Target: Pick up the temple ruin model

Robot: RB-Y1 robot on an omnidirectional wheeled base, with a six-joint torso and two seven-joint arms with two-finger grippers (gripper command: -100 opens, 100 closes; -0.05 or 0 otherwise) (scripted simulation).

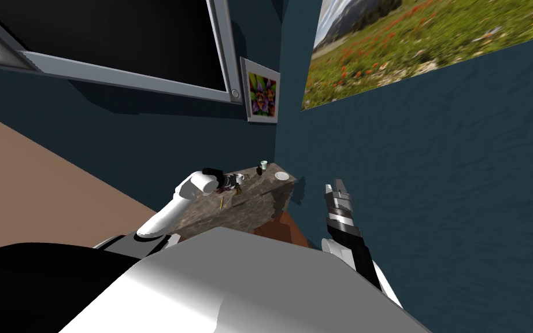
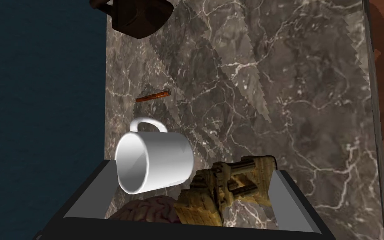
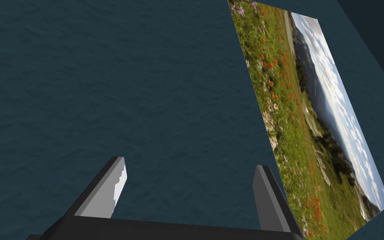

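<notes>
Tan temple ruin model [image 2: 224, 187] lies on marble bench [image 2: 295, 104] btwn wide-spread fingers of left gripper [image 2: 194, 168], touching white mug [image 2: 153, 162]; clamp + lift not yet done; right gripper [image 3: 190, 163] idle, fingers wide.

No words, numbers or brand marks can be read anywhere. The white mug [image 2: 153, 162] just beside the temple ruin model [image 2: 224, 187] has a plain side. The flower picture [image 1: 261, 91] and the meadow picture [image 1: 421, 40] on the walls beyond the model carry only images.
</notes>
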